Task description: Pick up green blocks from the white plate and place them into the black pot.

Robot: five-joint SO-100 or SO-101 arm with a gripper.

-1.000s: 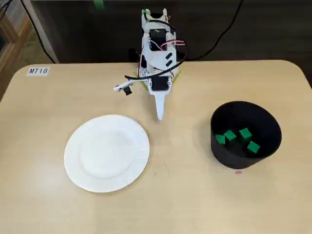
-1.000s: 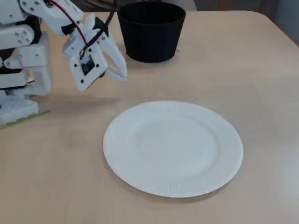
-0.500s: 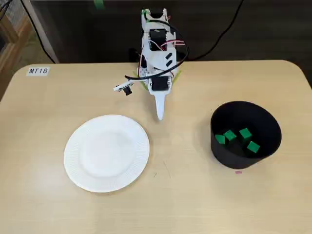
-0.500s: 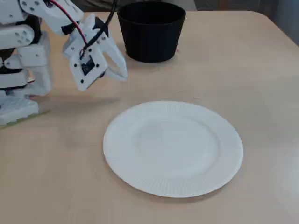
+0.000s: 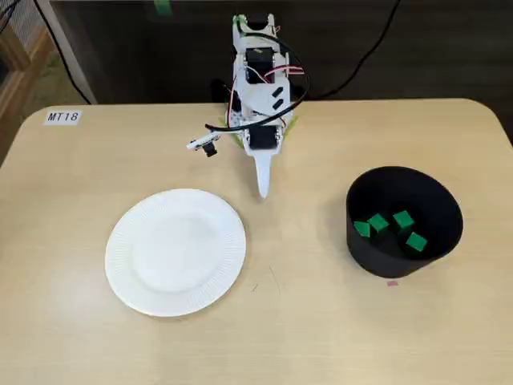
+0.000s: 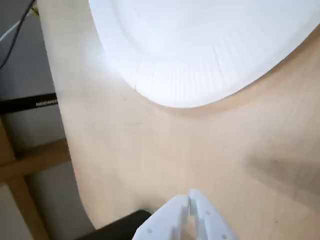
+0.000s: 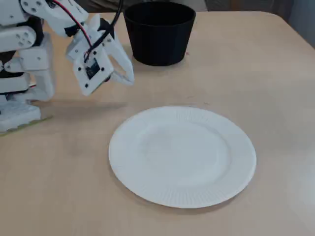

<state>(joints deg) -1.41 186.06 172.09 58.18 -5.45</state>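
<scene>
top-down, low, wrist likely close, plate [image 5: 175, 253] shared

Plate [image 5: 175, 252]: we see plain white, with fine ribbing around the rim.
Pot [image 5: 385, 263]: matte black, inside and out.
Blocks [image 5: 403, 219]: bright green.
Worktop [image 5: 321, 329]: we read it as pale beige with a faint wood grain.
End effector [image 5: 262, 192]: white.
Arm [image 5: 258, 96]: white shell, with red and black wires [image 7: 75, 22].
Tag [image 5: 62, 117]: white, dark lettering.
</scene>
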